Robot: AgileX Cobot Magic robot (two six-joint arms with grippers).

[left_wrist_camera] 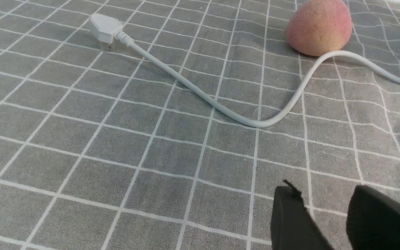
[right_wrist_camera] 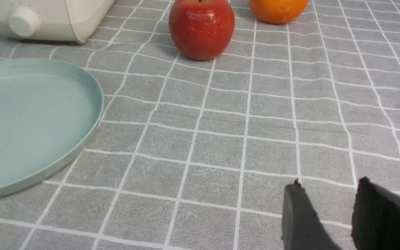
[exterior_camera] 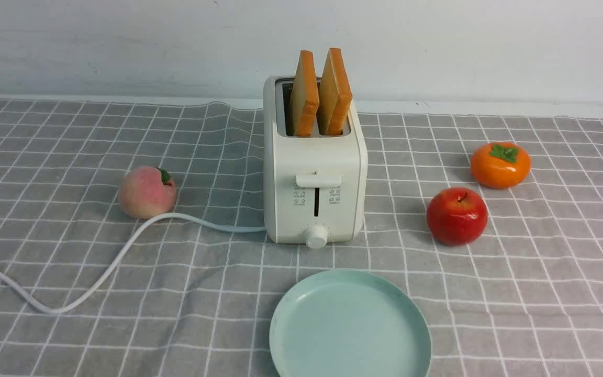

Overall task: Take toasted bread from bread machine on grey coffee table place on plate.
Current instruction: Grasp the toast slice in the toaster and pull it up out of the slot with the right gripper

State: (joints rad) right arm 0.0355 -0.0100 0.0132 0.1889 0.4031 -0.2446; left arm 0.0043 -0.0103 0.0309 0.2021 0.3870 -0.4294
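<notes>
Two slices of toasted bread, one on the left (exterior_camera: 304, 94) and one on the right (exterior_camera: 335, 91), stand upright in the slots of the cream-white bread machine (exterior_camera: 314, 173) at the middle of the grey coffee table (exterior_camera: 71, 157). The mint-green plate (exterior_camera: 350, 325) lies empty in front of it, and its rim shows in the right wrist view (right_wrist_camera: 92, 104). Neither arm shows in the front view. My left gripper (left_wrist_camera: 323, 194) is open and empty above the cloth, near the cord. My right gripper (right_wrist_camera: 328, 185) is open and empty above the cloth, beside the plate.
A peach (exterior_camera: 147, 192) sits left of the toaster with the white cord (exterior_camera: 123, 251) curving past it to a plug (left_wrist_camera: 104, 27). A red apple (exterior_camera: 457, 215) and an orange persimmon (exterior_camera: 500, 165) sit to the right. A white wall stands behind.
</notes>
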